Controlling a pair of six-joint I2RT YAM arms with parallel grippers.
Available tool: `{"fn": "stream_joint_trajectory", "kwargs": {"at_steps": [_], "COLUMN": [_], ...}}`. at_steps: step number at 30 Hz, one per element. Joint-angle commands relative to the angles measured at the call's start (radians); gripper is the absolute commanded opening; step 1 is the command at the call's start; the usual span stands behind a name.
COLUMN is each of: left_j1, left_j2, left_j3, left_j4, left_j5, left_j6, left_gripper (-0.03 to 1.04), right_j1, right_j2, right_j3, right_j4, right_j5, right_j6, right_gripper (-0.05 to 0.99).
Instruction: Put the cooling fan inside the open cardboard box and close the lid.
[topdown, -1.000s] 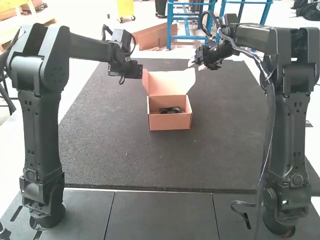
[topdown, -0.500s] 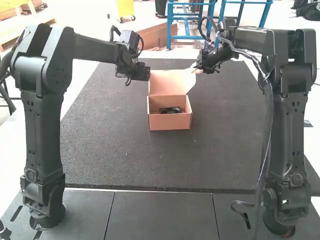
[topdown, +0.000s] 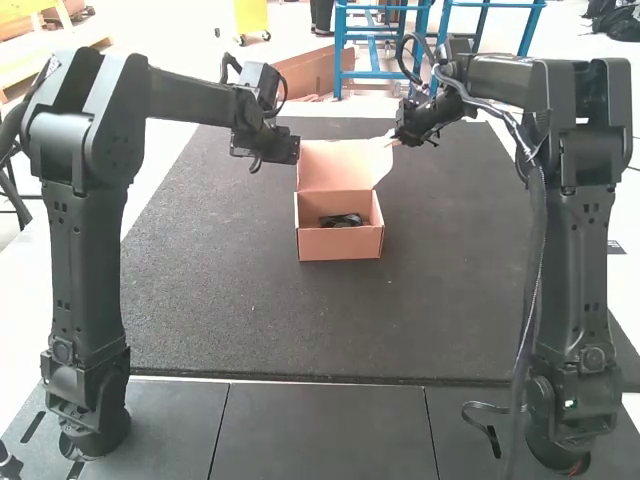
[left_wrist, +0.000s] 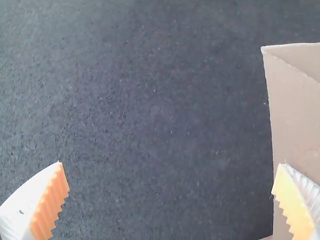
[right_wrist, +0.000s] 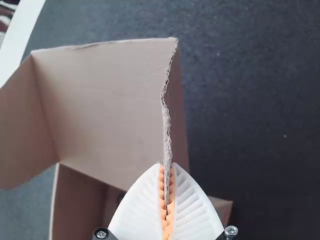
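Cooling fan (topdown: 340, 219) already lies inside the cardboard box (topdown: 340, 241) at the centre of the black-matted worktop (topdown: 200, 260). The lid (topdown: 338, 165) stands upright, so closing remains. Right hand (topdown: 403, 135) is clenched on the lid's 2 o'clock edge. Left hand (topdown: 278, 148), released, hovers at 10 o'clock. Nothing appears to obstruct folding.

My right tool (right_wrist: 166, 170) was white ribbed plastic with orange toothed pads (right_wrist: 162, 187), as was my left tool (left_wrist: 169, 166), the box (topdown: 339, 228) was matt tan cardboard, its lid (right_wrist: 100, 105) smooth-faced with a ragged corrugated edge, and the mat (left_wrist: 150, 100) beneath looked dark, rough and grainy.
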Motion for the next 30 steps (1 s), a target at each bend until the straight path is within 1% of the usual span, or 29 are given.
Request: {"fn": "stream_joint_trajectory", "kwargs": {"at_steps": [1,5,9,12,17,24,30], "left_j1": [-0.003,-0.004,-0.009,-0.020,-0.041,-0.062,-0.075], "left_j2": [0.019,0.019,0.019,0.016,0.005,-0.008,-0.018], "left_j3": [0.050,0.050,0.050,0.050,0.050,0.048,0.047], "left_j4": [0.009,0.012,0.007,0.001,-0.026,-0.085,-0.112], "left_j5": [-0.006,-0.006,-0.006,-0.006,-0.006,-0.002,0.007], "left_j6": [-0.008,-0.001,0.000,0.000,-0.001,-0.009,-0.009], "left_gripper": [0.97,0.97,0.97,0.97,0.97,0.97,0.97], "right_j1": [0.015,0.026,0.049,0.065,0.084,0.095,0.098], "right_j2": [0.001,-0.004,-0.007,-0.015,-0.022,-0.032,-0.041], "right_j3": [0.016,0.015,0.016,0.015,0.015,0.015,0.013], "right_j4": [0.002,-0.026,-0.091,-0.140,-0.201,-0.239,-0.261], "right_j5": [-0.016,-0.016,-0.016,-0.016,-0.021,-0.028,-0.028], "right_j6": [0.006,-0.005,-0.039,-0.065,-0.085,-0.091,-0.091], "right_gripper": [-0.02,-0.02,-0.02,-0.02,-0.02,-0.02,-0.02]}}
